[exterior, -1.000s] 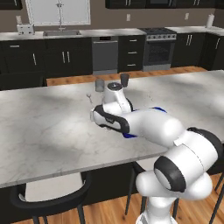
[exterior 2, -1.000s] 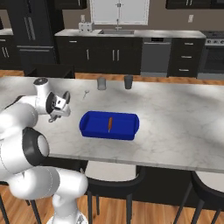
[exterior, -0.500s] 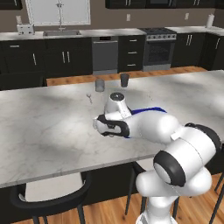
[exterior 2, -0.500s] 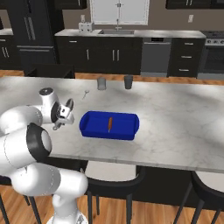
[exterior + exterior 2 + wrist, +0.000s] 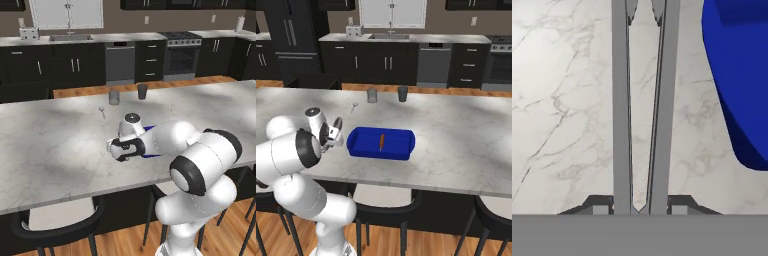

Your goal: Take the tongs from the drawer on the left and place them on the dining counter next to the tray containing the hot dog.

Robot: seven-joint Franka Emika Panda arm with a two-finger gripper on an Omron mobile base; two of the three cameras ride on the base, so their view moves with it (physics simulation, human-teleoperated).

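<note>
A home kitchen, rendered rather than photographed; black cabinets (image 5: 373,62) line the back wall under a pale worktop (image 5: 406,38), with a sink (image 5: 388,36) below a white-framed window (image 5: 391,12); a steel dishwasher (image 5: 433,67) sits beside the drawers, and a range with an oven (image 5: 181,57) stands further along; a tall black fridge (image 5: 292,37) fills one end; a toaster (image 5: 29,33) rests on the worktop; in front runs a long veined marble dining counter (image 5: 456,130) with black stools (image 5: 383,200) tucked beneath, over a warm wooden floor (image 5: 125,87).
</note>
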